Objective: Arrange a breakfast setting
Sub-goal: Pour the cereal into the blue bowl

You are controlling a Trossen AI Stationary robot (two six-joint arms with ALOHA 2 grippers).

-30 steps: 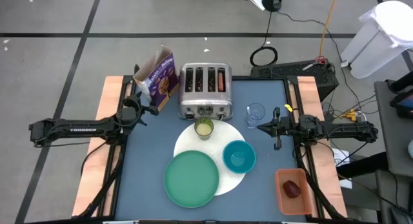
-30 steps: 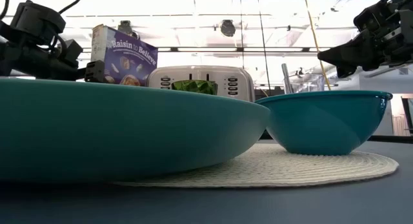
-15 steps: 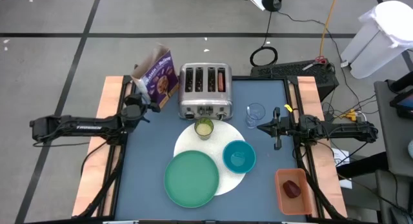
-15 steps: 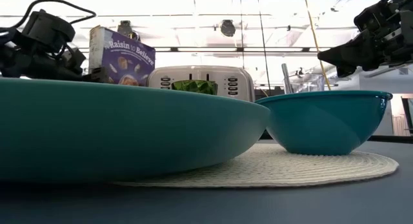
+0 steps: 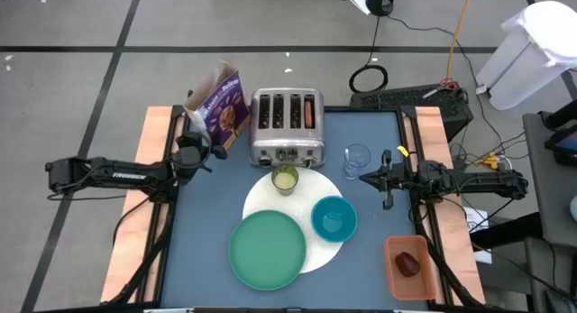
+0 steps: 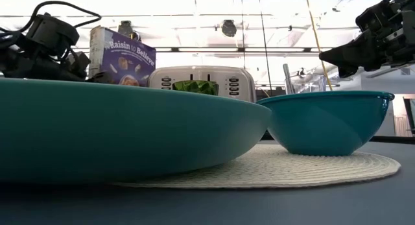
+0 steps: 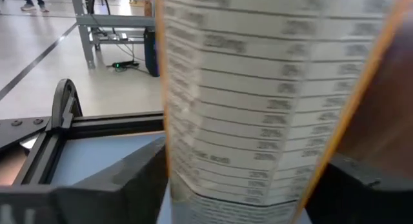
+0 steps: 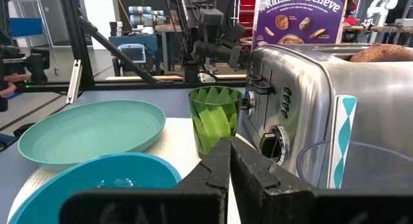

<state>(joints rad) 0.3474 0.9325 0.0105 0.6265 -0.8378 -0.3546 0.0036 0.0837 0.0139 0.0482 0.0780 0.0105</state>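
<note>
The white round disc lies mid-table under the green plate, the teal bowl and the yellow-green cup. The clear glass stands right of the silver toaster. A brown pastry sticks out of a toaster slot. The dark red fruit lies in an orange tray. I see no spoon. My left gripper is closing on the purple cereal box at the far left. My right gripper is shut and empty, beside the glass. My left gripper has the cereal box's narrow printed side panel between its two fingers, one on each broad face. The fingers come level from the table's left side. The box stands tilted; the plate hides its bottom in the low view.
The orange tray sits at the table's near right corner. Wooden strips line the table's left and right edges. Bare blue table surface lies left of the plate. Cables and a white bin lie on the floor beyond.
My left gripper has moved down a little, staying at the cereal box. The box has shifted and turned slightly with it. My right arm has kept still.
</note>
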